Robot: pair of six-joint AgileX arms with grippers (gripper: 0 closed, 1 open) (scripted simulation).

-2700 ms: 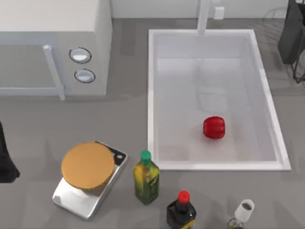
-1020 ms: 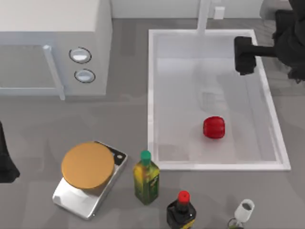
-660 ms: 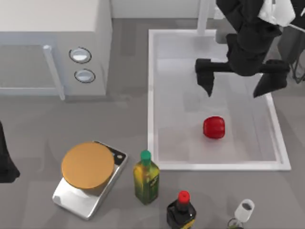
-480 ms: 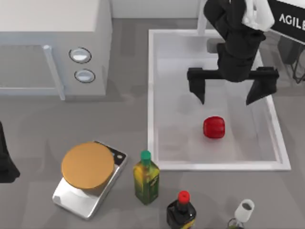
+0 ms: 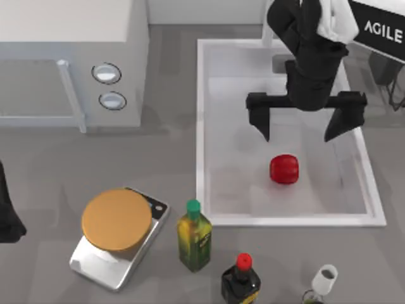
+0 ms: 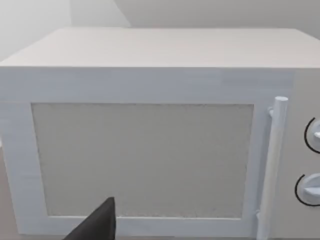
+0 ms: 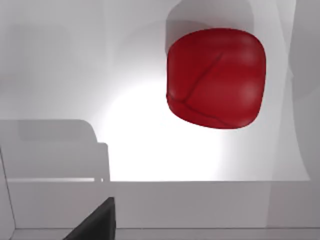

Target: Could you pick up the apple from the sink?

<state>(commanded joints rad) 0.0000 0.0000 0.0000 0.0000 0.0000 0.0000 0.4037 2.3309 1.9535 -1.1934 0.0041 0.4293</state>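
Approach step: right gripper [image 5: 297, 130] spread wide over sink [image 5: 199, 126], apple [image 5: 284, 169] on basin floor just ahead of fingertips, untouched; next, advance, descend to straddle apple, close; left arm parked.

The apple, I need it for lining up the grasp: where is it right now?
In the top view the apple lies on the floor of the sink, toward its near rim on the table's right side, just below the open right gripper.

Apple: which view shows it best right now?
Right wrist view: the apple sits close and unobstructed on the white sink floor, ribs visible. The top view has it smaller, with the open right gripper above the sink, short of it. The left wrist view faces the microwave instead.
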